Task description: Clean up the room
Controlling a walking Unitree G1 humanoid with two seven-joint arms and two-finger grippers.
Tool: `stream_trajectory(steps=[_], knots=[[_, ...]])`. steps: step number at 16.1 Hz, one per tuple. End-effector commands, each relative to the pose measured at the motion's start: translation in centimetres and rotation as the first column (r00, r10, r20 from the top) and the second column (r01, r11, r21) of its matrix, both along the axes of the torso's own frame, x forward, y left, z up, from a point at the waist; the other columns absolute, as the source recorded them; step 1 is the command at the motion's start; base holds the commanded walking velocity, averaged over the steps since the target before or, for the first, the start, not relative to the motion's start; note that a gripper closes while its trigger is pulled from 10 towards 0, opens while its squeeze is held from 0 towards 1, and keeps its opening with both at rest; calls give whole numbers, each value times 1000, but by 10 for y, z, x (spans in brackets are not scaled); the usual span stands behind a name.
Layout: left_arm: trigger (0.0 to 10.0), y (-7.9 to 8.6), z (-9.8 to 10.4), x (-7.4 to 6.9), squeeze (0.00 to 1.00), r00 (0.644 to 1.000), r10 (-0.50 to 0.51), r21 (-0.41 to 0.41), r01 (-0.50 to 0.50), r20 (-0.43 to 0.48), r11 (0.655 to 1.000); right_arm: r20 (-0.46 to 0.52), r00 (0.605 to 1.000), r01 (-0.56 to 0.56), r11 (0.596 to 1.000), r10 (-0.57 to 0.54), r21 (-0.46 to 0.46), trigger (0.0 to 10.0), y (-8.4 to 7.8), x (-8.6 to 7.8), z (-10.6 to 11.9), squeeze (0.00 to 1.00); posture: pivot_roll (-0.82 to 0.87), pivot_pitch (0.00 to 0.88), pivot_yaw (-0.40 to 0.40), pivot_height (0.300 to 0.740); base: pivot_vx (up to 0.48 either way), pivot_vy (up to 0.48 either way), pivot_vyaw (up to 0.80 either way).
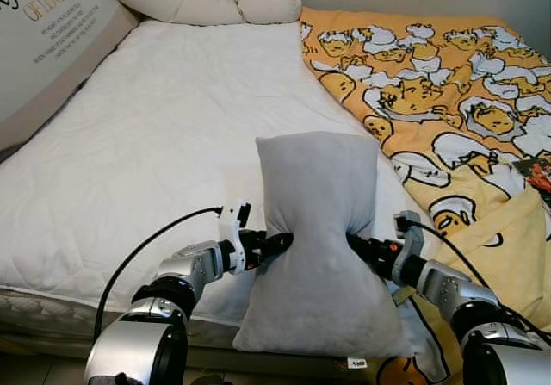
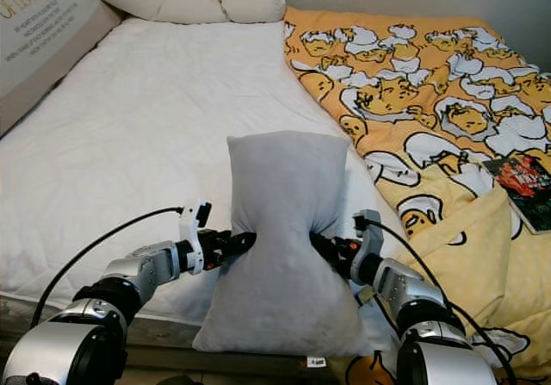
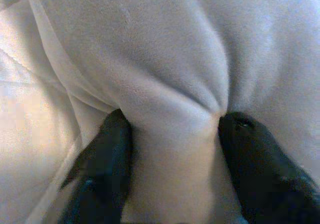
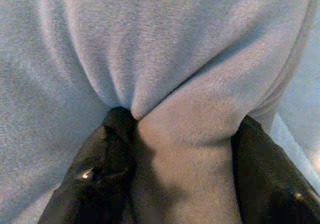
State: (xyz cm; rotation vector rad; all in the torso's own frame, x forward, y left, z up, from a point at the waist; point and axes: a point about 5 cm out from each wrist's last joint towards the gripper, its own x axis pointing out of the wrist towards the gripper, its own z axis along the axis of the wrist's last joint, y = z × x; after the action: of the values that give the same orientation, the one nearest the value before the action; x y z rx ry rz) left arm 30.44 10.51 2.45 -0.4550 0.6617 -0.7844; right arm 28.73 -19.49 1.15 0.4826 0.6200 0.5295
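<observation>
Grey pillow pinched at waist between left hand and right hand, each clamping a fold. Judged mid-carry over bed; placing near headboard pillows remains. Book beyond right hand untouched.

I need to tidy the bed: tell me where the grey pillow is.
The grey pillow is pinched at its waist between the left gripper and right gripper, over the white mattress's near edge.

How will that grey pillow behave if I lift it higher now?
Probably soft and light: the grey pillow is pinched to a narrow waist between the left end effector and right end effector. Its ends will likely sag. The fleecy cover bunched between the fingers suggests slipping is unlikely.
</observation>
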Motion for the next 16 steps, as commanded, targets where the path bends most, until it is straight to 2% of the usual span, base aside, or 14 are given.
stream_trajectory(steps=[1,6,12,15,16], knots=[[0,-5,0,0,0,1000,-21,14,21,-2,1000,-20,999,-29,999,29,-12,0,12,1,-2,0,-51,0,22,740,0,0,0],[0,-3,4,3,0,998,-27,30,25,55,999,24,999,21,1000,-21,7,0,17,6,1,0,-45,0,18,740,0,0,0],[0,-4,3,2,0,999,-12,23,12,37,1000,57,998,29,999,-30,15,0,25,6,0,0,-46,0,23,740,0,0,0],[0,0,8,8,0,997,29,33,-32,74,999,40,999,25,1000,-25,10,0,25,6,-1,0,-47,0,25,740,0,0,0],[0,2,14,13,0,992,58,25,-61,109,998,73,996,39,999,-41,26,0,26,9,4,0,-48,0,27,740,0,0,0]])
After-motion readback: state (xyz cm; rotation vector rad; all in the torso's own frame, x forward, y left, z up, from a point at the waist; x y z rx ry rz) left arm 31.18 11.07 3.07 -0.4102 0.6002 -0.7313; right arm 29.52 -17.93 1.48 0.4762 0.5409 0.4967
